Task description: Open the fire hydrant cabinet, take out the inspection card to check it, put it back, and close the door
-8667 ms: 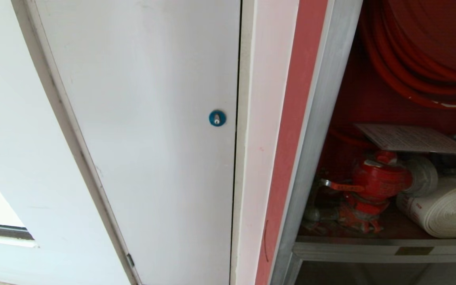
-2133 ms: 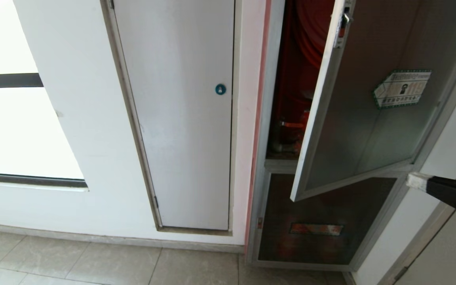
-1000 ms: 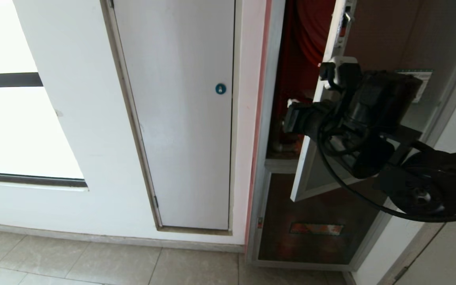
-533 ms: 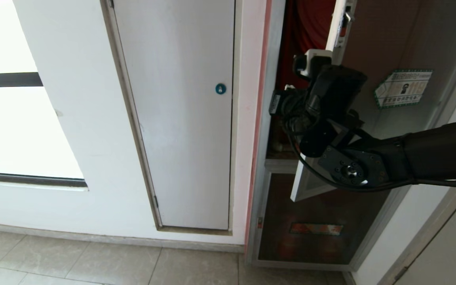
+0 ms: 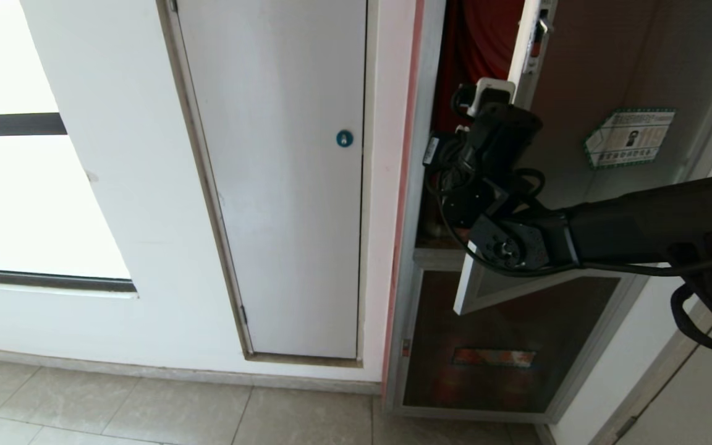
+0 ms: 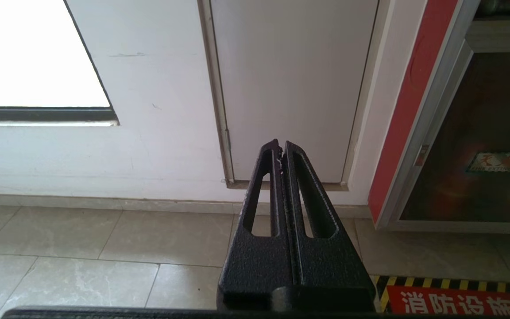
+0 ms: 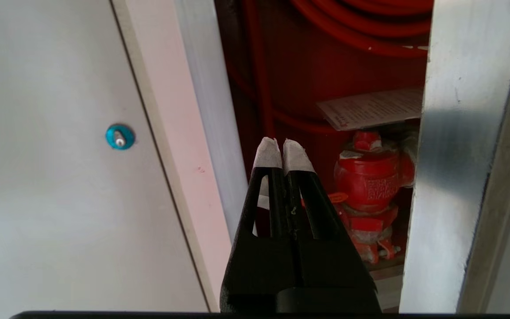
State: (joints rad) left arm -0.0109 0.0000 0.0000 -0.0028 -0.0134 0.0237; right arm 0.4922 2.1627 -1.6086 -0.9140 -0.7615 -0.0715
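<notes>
The right arm has come in from the right edge of the head view and now reaches across the half-open door, which hangs at the same angle. At the left of the frame is a bright window, then the white door with its round blue lock. Right of centre stands the fire hydrant cabinet, its red inside showing through the gap. The right hand, fingers pressed together and holding nothing, points into this gap. Inside, the inspection card lies above the red valve. The left hand, also pressed together, hangs low facing the wall.
</notes>
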